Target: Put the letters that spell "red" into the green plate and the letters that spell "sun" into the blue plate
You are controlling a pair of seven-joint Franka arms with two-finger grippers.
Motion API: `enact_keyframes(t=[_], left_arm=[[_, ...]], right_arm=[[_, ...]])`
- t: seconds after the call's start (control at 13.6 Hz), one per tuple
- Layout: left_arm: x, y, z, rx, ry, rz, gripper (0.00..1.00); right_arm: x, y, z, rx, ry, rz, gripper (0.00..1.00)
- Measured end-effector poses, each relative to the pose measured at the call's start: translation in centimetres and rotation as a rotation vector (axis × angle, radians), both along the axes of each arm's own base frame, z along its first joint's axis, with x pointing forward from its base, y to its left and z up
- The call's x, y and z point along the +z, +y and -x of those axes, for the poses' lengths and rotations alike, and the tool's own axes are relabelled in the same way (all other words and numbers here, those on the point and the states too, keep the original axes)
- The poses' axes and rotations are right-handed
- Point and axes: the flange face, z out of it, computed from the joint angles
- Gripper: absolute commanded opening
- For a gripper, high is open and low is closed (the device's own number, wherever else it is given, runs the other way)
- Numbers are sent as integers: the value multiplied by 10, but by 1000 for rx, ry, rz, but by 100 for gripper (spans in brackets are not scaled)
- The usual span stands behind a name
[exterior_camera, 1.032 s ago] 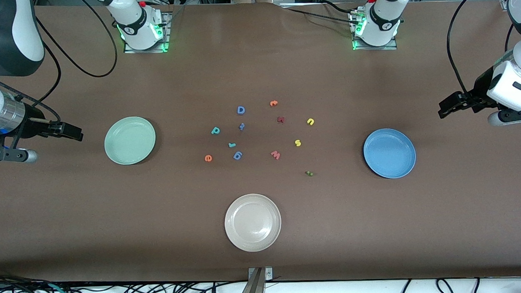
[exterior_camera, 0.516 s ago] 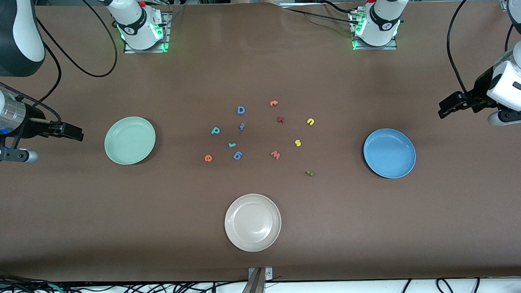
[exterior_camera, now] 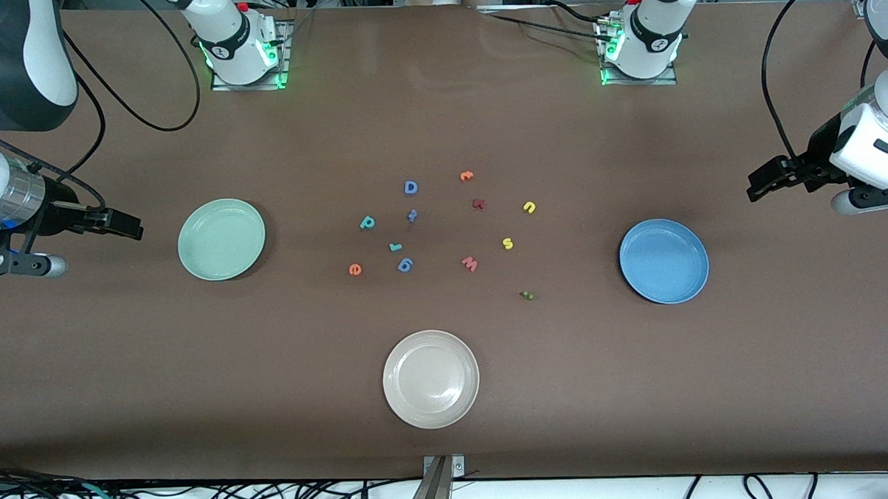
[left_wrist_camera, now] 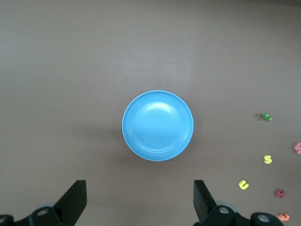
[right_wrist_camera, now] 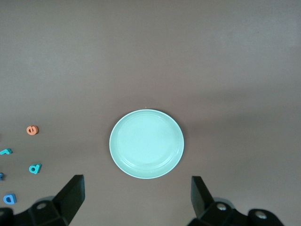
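Waiting high at each end of the brown surface [exterior_camera: 439, 117]: left pincer [exterior_camera: 763, 183] wide above the blue plate [exterior_camera: 664, 261], right pincer [exterior_camera: 122, 225] wide above the green plate [exterior_camera: 221, 239]. Both plates are empty. Mid-surface, "red" letters [exterior_camera: 368, 222] sit toward the right arm, "sun" letters [exterior_camera: 508, 243] toward the left.

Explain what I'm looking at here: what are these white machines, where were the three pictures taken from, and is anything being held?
Two robot arms stand at a brown table. One picture looks down from high across it; the other two come from cameras on each arm's wrist. The left gripper is up over the table's end by the blue plate, the right gripper likewise by the green plate. Both have fingers open and hold nothing. A white plate and small foam letters scattered mid-table complete the scene.
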Motion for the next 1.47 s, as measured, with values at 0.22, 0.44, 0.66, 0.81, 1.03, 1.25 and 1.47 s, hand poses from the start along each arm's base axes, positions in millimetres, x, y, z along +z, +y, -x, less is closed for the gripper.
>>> enact_keyframes(t=[0.22,0.44,0.66,0.81,1.03,1.25,1.47], left_arm=[[0,0,0,0,0,0,100],[0,0,0,0,0,0,100],[0,0,0,0,0,0,100],[0,0,0,0,0,0,100],[-7,-1,-1,-1,16,1,100],[-50,-3,-15,24,90,82,100],[-125,-15,-37,31,197,136,100]], right_arm=[[0,0,0,0,0,0,100],[0,0,0,0,0,0,100],[-2,8,1,-9,4,-2,100],[-5,28,2,-50,8,-2,100],[-14,62,4,-91,8,-3,100],[-38,102,5,-151,-2,-3,100],[-70,168,14,-234,15,16,100]])
